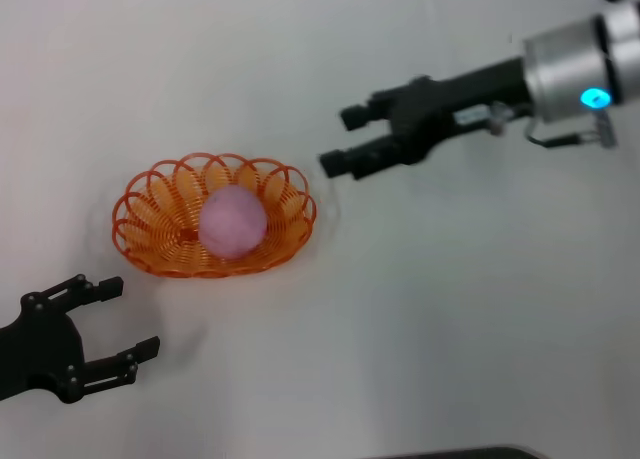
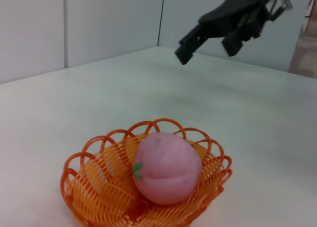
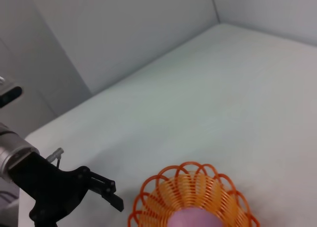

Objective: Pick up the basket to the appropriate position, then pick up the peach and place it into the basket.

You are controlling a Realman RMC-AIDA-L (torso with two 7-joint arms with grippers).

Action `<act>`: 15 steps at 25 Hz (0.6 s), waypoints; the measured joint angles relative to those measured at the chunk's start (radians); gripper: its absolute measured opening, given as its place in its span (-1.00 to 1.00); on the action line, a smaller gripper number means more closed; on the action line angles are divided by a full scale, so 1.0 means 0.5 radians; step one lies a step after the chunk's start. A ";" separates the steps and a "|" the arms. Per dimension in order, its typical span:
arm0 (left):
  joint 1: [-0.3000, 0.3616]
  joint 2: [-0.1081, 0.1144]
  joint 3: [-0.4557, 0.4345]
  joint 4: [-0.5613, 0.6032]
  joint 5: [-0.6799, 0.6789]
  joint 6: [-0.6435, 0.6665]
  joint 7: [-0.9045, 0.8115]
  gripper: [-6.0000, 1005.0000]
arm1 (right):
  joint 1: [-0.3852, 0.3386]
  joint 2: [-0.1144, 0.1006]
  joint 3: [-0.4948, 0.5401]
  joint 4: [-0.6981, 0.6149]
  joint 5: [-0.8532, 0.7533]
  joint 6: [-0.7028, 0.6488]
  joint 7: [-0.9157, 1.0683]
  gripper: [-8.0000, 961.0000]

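Observation:
The orange basket (image 1: 160, 234) stands on the white table, left of centre. The pink peach (image 1: 233, 221) lies inside it, with its green stem mark showing in the left wrist view (image 2: 167, 167). The basket also shows there (image 2: 94, 192) and in the right wrist view (image 3: 198, 187). My right gripper (image 1: 342, 139) is open and empty, raised to the right of the basket; it also shows in the left wrist view (image 2: 205, 46). My left gripper (image 1: 125, 319) is open and empty near the table's front left, in front of the basket.
The white table (image 1: 450, 309) spreads all around the basket. Grey walls stand behind the table in the wrist views. A dark edge shows at the bottom of the head view (image 1: 460, 453).

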 joint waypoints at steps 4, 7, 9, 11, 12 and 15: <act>0.000 0.000 -0.001 -0.002 0.000 0.000 -0.002 0.68 | -0.148 -0.004 0.068 -0.003 0.001 -0.068 -0.145 0.89; 0.000 0.000 -0.001 -0.003 0.000 0.000 -0.002 0.68 | -0.266 0.003 0.080 -0.003 0.002 -0.145 -0.339 0.89; 0.000 0.000 -0.001 -0.003 0.000 0.000 -0.002 0.68 | -0.326 0.009 0.081 0.003 0.003 -0.183 -0.440 0.89; 0.000 0.000 0.000 -0.003 0.000 0.000 -0.002 0.68 | -0.383 0.012 0.082 0.012 0.004 -0.205 -0.525 0.89; 0.000 0.000 -0.001 -0.003 0.001 0.001 -0.002 0.68 | -0.411 0.012 0.084 0.015 0.004 -0.210 -0.566 0.89; 0.000 0.000 -0.001 -0.003 0.001 0.019 -0.004 0.68 | -0.505 0.012 0.092 0.023 0.027 -0.219 -0.705 0.89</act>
